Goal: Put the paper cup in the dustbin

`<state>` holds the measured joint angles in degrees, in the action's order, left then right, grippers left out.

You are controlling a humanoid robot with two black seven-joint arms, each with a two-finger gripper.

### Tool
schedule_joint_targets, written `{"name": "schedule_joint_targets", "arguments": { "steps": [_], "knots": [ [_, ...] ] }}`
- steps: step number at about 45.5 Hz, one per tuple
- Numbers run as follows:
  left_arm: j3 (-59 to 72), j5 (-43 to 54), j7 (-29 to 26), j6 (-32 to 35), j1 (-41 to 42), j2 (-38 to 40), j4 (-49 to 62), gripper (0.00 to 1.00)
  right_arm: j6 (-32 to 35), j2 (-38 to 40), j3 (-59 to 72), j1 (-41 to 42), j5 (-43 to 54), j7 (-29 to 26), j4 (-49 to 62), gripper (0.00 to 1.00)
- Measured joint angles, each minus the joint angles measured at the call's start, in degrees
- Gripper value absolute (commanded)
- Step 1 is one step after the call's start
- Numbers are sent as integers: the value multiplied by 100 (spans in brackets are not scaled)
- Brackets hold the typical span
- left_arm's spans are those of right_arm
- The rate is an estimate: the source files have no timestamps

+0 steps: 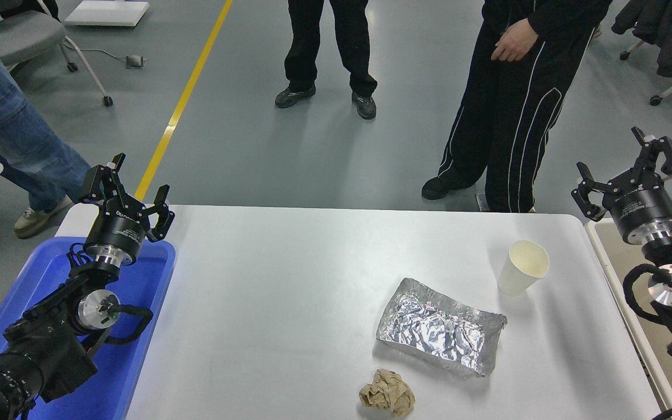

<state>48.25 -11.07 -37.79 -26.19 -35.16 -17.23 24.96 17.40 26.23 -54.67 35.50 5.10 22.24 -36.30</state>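
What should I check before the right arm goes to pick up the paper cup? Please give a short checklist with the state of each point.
1. Paper cup stands upright on the table, mouth up: ok.
2. Right gripper open and holding nothing: ok.
3. Space around the cup free; foil packet lies apart from it: ok.
4. Dustbin beside the table at the right, opening free: cannot tell, the arm covers much of it.
5. Left gripper parked over the blue bin: ok.
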Motion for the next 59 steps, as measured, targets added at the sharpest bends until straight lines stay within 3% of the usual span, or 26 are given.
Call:
{"name": "schedule_joint_targets", "arguments": {
  "steps": [59],
  "knots": [
    [0, 0, 0, 0, 0, 0, 0, 100, 51, -7, 76, -72, -1, 1, 39, 100]
  ]
}}
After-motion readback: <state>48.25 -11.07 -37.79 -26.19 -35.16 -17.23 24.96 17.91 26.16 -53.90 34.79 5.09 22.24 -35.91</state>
